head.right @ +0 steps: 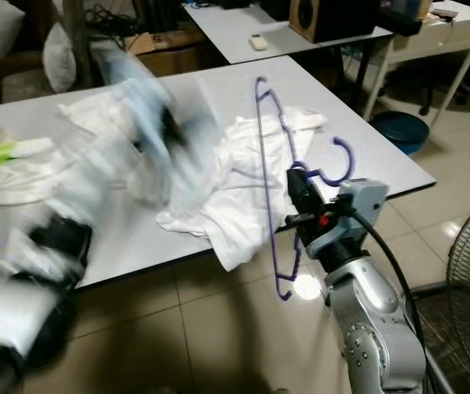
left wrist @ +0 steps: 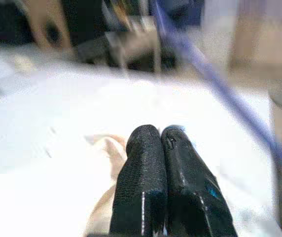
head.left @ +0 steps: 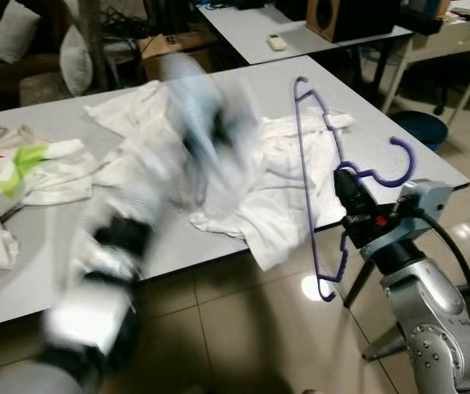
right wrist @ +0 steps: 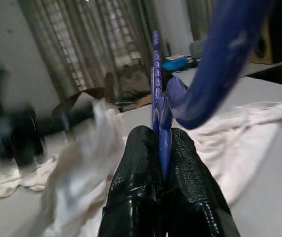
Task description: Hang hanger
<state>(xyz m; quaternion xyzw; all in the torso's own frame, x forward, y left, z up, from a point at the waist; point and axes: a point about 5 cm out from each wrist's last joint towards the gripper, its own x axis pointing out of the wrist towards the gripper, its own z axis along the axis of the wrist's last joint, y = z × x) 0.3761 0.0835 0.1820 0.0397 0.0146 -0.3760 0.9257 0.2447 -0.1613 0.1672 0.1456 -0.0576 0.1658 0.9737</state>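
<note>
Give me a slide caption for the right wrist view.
Right pincer shut on the purple hanger, held up over white clothes on the grey table.

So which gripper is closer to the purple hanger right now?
Right. The right gripper is clamped on the purple hanger near its hook; the left gripper, fingers shut, is blurred over the white clothes beside it.

The room was unevenly lit; a lamp's glare (head.left: 311, 287) shone on the floor tiles, the left arm (head.left: 136, 246) smeared with motion blur, left wrist view soft
</note>
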